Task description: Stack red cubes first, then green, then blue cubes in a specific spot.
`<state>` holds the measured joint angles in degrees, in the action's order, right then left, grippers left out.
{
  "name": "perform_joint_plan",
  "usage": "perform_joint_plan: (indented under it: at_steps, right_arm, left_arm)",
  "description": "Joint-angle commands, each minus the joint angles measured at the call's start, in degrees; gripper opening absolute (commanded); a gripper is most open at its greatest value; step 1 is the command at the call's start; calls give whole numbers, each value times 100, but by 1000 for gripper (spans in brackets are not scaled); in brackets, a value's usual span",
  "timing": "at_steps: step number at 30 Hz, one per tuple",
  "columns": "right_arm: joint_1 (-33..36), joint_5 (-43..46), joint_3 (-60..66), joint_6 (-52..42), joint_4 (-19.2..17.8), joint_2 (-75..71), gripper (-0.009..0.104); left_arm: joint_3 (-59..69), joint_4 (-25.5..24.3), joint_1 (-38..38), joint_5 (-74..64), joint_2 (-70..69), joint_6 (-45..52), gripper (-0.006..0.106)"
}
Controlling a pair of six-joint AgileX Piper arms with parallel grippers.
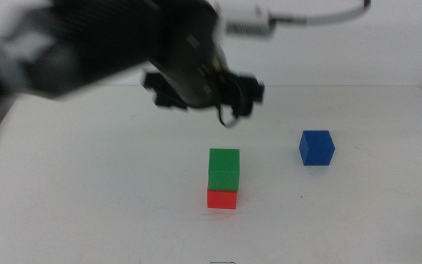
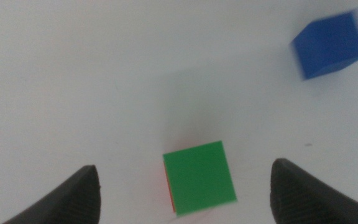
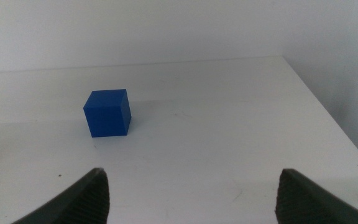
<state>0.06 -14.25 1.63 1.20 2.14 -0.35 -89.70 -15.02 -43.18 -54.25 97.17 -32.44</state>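
Note:
The green cube [image 1: 224,169] sits on top of the red cube [image 1: 222,198] near the middle of the table. In the left wrist view the green cube [image 2: 199,177] covers the red one except a thin red edge [image 2: 169,194]. My left gripper [image 1: 205,94] hangs open above and behind the stack, holding nothing; its jaws stand wide apart [image 2: 185,193]. The blue cube [image 1: 316,147] stands alone to the right of the stack, also seen as blue cube [image 2: 328,43] and blue cube [image 3: 107,113]. My right gripper [image 3: 191,193] is open, low, facing the blue cube from a distance.
The white table [image 1: 86,183] ends at a far edge against a pale wall and at a right edge [image 3: 328,118]. A grey cable [image 1: 321,16] runs from the left arm's wrist.

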Motion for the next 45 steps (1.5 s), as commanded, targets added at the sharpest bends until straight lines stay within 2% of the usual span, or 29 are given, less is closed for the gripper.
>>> perform_joint_plan:
  at_steps: [1,4,5,11,16,23,34,38,45]
  right_arm:
    - [-34,446,-101,-71,-54,78,74]
    - [-34,446,-101,-71,-54,78,74]
    - [-34,446,-101,-71,-54,78,74]
    - [-34,446,-101,-71,-54,78,74]
    - [-34,446,-101,-71,-54,78,74]
    - [-34,446,-101,-71,-54,78,74]
    - [-34,446,-101,-71,-54,78,74]
    - [-28,-420,-816,-71,-50,382,74]
    - [-28,-2344,-2999,-71,-32,2039,74]
  left_arm:
    - [-168,-30,-1,11,-908,182,94]
    - [-79,10,35,-87,-1592,1083,94]
    - [-6,199,131,-106,-1789,1430,94]
    - [1022,2137,1220,19,-3458,3529,94]
    - [1867,3124,1950,211,-4636,4208,94]
    - [2012,3292,2102,3,-5014,4247,94]
    - [2012,3224,2102,-59,-5014,4247,94]
    - [2012,3224,2102,-59,-5014,4247,94]
    - [2012,3224,2102,-59,-5002,4247,94]
